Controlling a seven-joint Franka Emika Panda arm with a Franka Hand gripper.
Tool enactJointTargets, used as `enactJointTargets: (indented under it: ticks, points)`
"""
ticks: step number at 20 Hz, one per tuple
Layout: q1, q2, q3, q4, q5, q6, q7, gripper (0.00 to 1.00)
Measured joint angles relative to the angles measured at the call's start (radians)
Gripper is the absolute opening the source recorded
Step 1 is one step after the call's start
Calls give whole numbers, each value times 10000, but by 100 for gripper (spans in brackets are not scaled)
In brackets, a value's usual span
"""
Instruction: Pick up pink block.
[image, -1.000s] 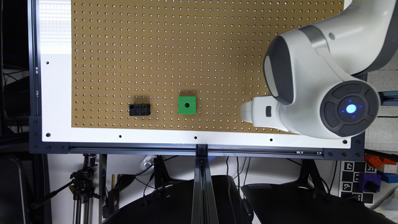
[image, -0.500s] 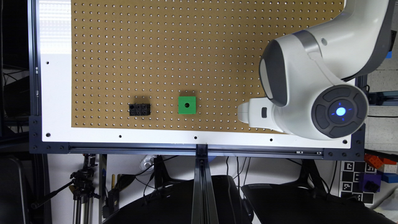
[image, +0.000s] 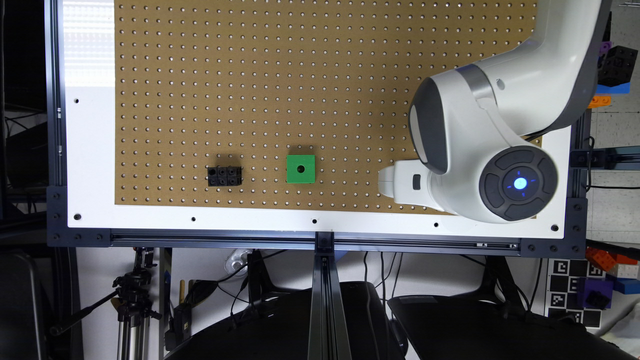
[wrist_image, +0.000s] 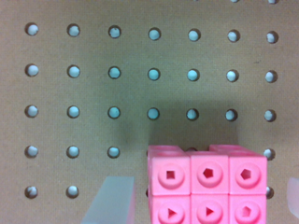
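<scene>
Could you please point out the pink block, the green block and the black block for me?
pink block (wrist_image: 207, 179): wrist view, on its top face, middle cube.
green block (image: 301, 169): exterior view, on its top face by the hole.
black block (image: 225, 176): exterior view, on its middle.

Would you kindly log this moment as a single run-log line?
phase: pre-grasp | target: pink block on pegboard | gripper: open, fingers straddling block, not closed | other: black block, green block untouched

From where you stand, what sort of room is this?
Probably a robotics lab or test bench. A brown perforated pegboard tabletop sits on a metal frame, a white robot arm reaches over it, and a black camera tripod and square printed marker tags stand below.
</scene>
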Motion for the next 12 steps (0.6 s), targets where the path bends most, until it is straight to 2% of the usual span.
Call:
enactJointTargets:
  ticks: [9, 12]
  points:
    - [17, 54, 5, 44, 0, 0, 0, 100]
    - [19, 380, 6, 67, -4, 246, 0, 100]
